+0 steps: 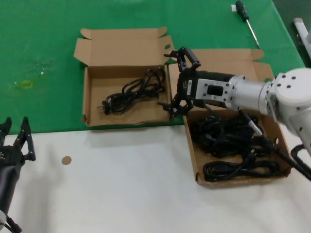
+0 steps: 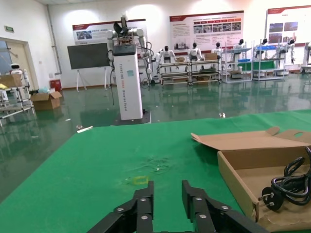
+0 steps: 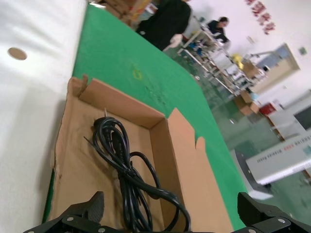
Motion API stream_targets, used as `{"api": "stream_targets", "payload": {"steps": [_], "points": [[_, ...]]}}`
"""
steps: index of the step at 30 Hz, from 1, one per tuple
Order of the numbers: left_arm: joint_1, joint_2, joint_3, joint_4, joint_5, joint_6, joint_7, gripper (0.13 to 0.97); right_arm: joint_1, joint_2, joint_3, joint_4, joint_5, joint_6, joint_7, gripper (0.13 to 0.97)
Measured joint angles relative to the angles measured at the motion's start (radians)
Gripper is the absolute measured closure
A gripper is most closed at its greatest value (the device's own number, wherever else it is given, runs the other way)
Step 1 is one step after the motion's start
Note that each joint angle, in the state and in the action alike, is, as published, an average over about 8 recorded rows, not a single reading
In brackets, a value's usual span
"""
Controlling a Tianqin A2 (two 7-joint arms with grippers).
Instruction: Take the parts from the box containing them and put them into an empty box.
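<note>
The box containing the parts (image 1: 194, 155) lies at the right with several black cords (image 1: 233, 141) piled in it. The other brown box (image 1: 87, 97) stands to its left, lid folded back, and holds one coiled cord (image 1: 131, 92). My right gripper (image 1: 166, 80) hovers over that box's right wall, between the two boxes, open wide with nothing between its fingers. In the right wrist view, the right gripper (image 3: 172, 213) spans the single cord (image 3: 116, 155) in its box (image 3: 160, 126). My left gripper (image 1: 16, 124) is parked at the near left, only slightly open and empty; the left wrist view shows this gripper (image 2: 167, 194) too.
A black-handled screwdriver (image 1: 247, 19) lies on the green mat (image 1: 43, 43) at the far right. The near half of the table is white (image 1: 121, 194), with a small brown round spot (image 1: 66, 159). A yellowish mark (image 1: 24, 84) sits on the mat at the left.
</note>
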Motion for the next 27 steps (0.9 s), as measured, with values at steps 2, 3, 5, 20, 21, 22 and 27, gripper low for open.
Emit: {"api": "stream_targets", "payload": {"steps": [2,3,5,20,21,22,27], "points": [[0.0,0.0,0.0,0.0,0.0,0.0,0.0,0.846,-0.026,0.0,0.009,0.023,0.007,0.021,0.02,0.129],[0.0,0.0,0.0,0.0,0.0,0.0,0.0,0.831,-0.039,0.0,0.014,0.034,0.01,0.032,0.03,0.129],[0.0,0.0,0.0,0.0,0.0,0.0,0.0,0.8,-0.065,-0.001,0.024,0.057,0.017,0.054,0.051,0.129],[0.0,0.0,0.0,0.0,0.0,0.0,0.0,0.574,-0.268,-0.003,0.098,0.234,0.07,0.219,0.207,0.129],[0.0,0.0,0.0,0.0,0.0,0.0,0.0,0.547,-0.281,-0.003,0.103,0.246,0.074,0.23,0.217,0.129],[0.0,0.0,0.0,0.0,0.0,0.0,0.0,0.52,-0.295,-0.003,0.108,0.258,0.077,0.242,0.228,0.129],[0.0,0.0,0.0,0.0,0.0,0.0,0.001,0.385,-0.362,-0.004,0.133,0.318,0.095,0.297,0.279,0.129]]}}
